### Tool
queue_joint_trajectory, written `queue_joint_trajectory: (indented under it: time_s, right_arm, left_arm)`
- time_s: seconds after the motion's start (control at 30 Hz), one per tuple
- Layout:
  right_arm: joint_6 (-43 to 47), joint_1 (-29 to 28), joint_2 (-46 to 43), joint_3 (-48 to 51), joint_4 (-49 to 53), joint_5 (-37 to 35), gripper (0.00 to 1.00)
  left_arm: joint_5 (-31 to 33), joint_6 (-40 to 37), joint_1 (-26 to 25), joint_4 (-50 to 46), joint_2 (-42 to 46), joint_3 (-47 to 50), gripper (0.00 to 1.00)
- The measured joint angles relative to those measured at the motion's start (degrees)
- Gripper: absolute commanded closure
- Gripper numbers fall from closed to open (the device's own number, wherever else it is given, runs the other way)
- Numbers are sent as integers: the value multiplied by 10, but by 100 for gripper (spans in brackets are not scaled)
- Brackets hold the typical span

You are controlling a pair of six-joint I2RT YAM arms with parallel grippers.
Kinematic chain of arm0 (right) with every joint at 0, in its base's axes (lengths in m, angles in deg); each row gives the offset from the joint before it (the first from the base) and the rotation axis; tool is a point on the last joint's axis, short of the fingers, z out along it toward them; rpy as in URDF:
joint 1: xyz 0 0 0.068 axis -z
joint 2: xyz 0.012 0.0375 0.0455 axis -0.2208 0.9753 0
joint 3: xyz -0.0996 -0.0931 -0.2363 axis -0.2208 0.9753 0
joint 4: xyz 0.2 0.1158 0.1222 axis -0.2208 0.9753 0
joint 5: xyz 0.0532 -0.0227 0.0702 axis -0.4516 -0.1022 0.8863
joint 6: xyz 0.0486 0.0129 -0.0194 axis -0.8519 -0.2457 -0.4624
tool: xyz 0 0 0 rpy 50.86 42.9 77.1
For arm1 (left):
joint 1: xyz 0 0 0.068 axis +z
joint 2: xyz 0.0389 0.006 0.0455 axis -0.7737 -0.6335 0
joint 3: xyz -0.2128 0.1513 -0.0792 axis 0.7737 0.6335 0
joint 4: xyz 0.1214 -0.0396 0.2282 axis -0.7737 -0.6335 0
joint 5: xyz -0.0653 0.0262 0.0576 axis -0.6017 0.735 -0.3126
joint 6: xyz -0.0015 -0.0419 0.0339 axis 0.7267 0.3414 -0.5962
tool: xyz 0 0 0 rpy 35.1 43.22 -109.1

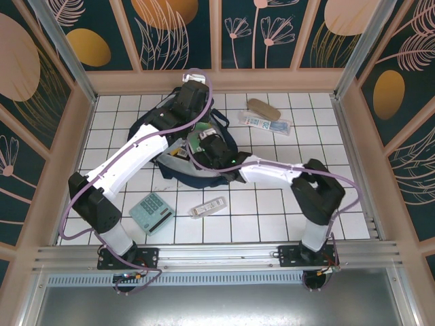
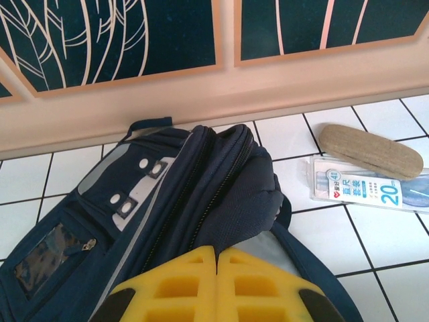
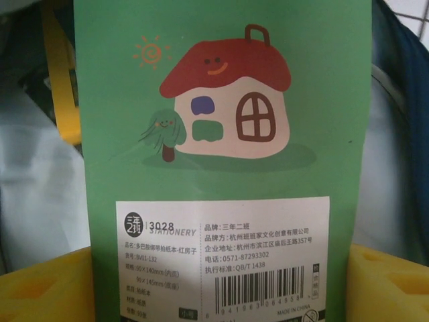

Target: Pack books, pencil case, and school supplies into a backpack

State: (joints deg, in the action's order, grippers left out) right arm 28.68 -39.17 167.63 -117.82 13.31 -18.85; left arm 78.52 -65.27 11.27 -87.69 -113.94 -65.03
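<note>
The navy backpack (image 1: 155, 122) lies at the back middle of the tiled table, its mouth held up. My left gripper (image 2: 217, 258) is shut on a fold of the backpack (image 2: 167, 194) fabric at the zipper edge. My right gripper (image 3: 221, 282) reaches into the opening (image 1: 204, 146), its yellow fingers (image 3: 40, 288) set wide against the two side edges of a small green book (image 3: 221, 134) with a red-roofed house and a barcode label. The book stands upright against the grey lining (image 3: 395, 168). The tan pencil case (image 2: 370, 151) lies right of the bag.
A clear bluish packet (image 1: 266, 124) lies beside the pencil case (image 1: 264, 108) at the back right. A mint-green calculator (image 1: 152, 212) and a slim white-grey bar (image 1: 206, 207) lie in front of the backpack. Low walls ring the table.
</note>
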Motion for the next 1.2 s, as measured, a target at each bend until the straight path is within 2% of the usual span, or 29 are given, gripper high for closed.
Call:
queue_joint_trajectory:
  time_s: [0.27, 0.33, 0.47, 0.53, 0.73, 1.0, 1.2]
  right_arm:
    - [2, 28, 127, -141, -13, 29, 25]
    - [2, 33, 157, -176, -9, 31, 20]
    - [-2, 37, 204, -230, -5, 40, 1]
    - [-4, 38, 208, -236, -9, 42, 1]
    - [-12, 38, 185, -193, -37, 52, 1]
    - [-27, 40, 79, -103, -54, 65, 1]
    - [-92, 59, 15, -12, -66, 117, 15]
  left_arm:
    - [1, 0, 0, 1, 0, -4, 100]
    - [2, 0, 1, 3, 0, -4, 100]
    - [5, 0, 2, 2, 0, -4, 100]
    - [7, 0, 3, 3, 0, -4, 100]
    - [11, 0, 4, 2, 0, -4, 100]
    - [11, 0, 4, 2, 0, -4, 100]
    - [7, 0, 4, 4, 0, 1, 100]
